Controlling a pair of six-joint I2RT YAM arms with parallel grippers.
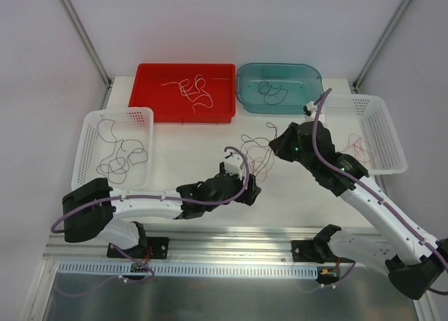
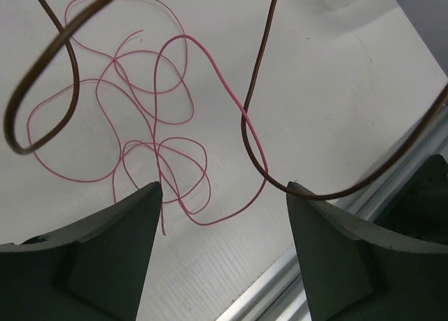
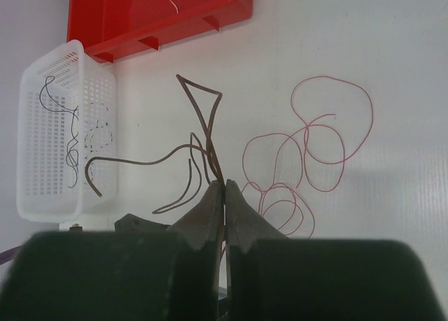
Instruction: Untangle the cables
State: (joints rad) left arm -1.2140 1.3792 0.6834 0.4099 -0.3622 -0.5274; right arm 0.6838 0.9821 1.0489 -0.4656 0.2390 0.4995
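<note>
Left white basket (image 1: 89,125): several black cables (image 1: 119,153), coiled. Red tray (image 1: 150,97): white cables (image 1: 192,90). Left gripper (image 2: 224,191): fingers wide apart, holding nothing, above one pink cable (image 2: 210,59) that lies looped mostly on the table (image 1: 182,150), with one loop raised and caught on the dark brown cable. One dark brown cable (image 2: 253,76) hangs off the table, its long axis running leftward from the right gripper (image 3: 224,188), whose fingers are pressed together on it. Teal bin (image 1: 308,90): one dark cable (image 1: 271,91). Right white basket (image 1: 392,146): red cables (image 1: 357,145).

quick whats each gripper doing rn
Left gripper: open, jaws wide apart, gripping nothing.
Right gripper: shut on the dark cable.
</note>
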